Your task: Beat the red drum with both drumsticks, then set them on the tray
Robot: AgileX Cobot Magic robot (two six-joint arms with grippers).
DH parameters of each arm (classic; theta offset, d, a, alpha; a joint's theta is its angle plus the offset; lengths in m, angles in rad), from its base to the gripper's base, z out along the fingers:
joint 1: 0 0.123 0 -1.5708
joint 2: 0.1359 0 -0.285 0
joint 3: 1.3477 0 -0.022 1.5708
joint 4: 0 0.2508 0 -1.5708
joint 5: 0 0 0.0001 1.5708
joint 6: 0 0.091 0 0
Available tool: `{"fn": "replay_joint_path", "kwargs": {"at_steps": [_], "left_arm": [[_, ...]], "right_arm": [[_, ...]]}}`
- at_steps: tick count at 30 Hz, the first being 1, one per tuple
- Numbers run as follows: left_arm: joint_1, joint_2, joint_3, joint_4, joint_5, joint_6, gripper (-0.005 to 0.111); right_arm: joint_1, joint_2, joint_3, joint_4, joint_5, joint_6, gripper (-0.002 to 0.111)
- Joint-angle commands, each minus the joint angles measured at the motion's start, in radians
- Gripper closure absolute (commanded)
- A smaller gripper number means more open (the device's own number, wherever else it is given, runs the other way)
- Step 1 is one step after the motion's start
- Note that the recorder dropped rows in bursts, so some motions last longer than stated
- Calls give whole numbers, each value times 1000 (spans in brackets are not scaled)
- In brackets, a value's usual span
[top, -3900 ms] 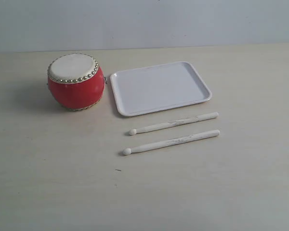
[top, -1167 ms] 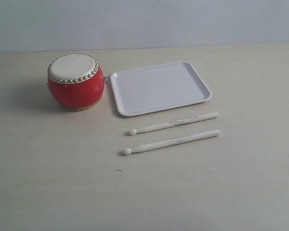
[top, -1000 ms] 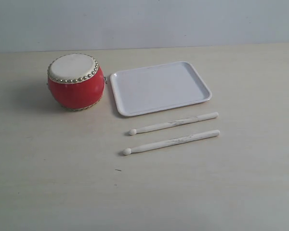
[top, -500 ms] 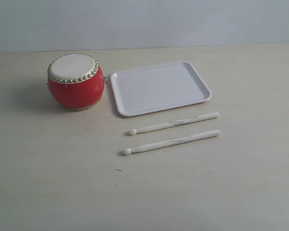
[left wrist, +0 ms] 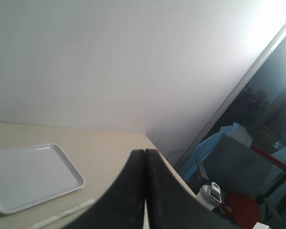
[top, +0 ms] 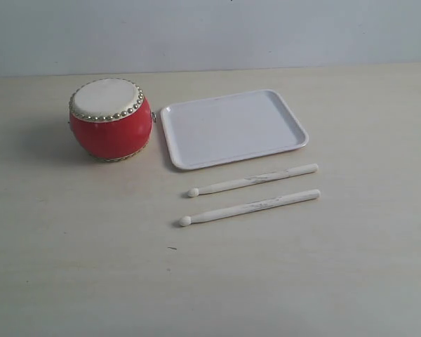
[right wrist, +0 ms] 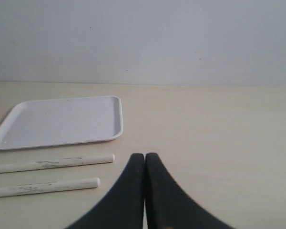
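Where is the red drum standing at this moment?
In the exterior view the red drum stands upright on the table, at the far left, close beside the left edge of the white tray.

No readable text on red drum (top: pixel 111 135), tray (top: pixel 231 130) or drumsticks (top: pixel 252 180)

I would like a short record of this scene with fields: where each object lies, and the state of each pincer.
drum: red drum, upright on the table, beside the tray
tray: white, nothing on it
sticks: far drumstick and near drumstick, side by side on the table, in front of the tray
left pincer: shut, holds nothing
right pincer: shut, holds nothing
progress: sticks not yet picked up
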Motion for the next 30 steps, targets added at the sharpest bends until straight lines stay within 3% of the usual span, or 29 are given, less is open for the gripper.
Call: {"fn": "replay_joint_path", "kwargs": {"at_steps": [1, 20, 26, 30], "left_arm": [[6, -5, 4, -17, 22, 16, 107], [6, 8, 4, -25, 33, 20, 107], [-2, 107, 1, -150, 9, 1, 107], [-51, 187, 1, -252, 7, 37, 107]], "right_arm": [[-5, 0, 5, 0, -13, -4, 108], [-5, 0, 5, 0, -13, -4, 108], [-5, 0, 5, 0, -13, -4, 108], [-5, 0, 5, 0, -13, -4, 108]]}}
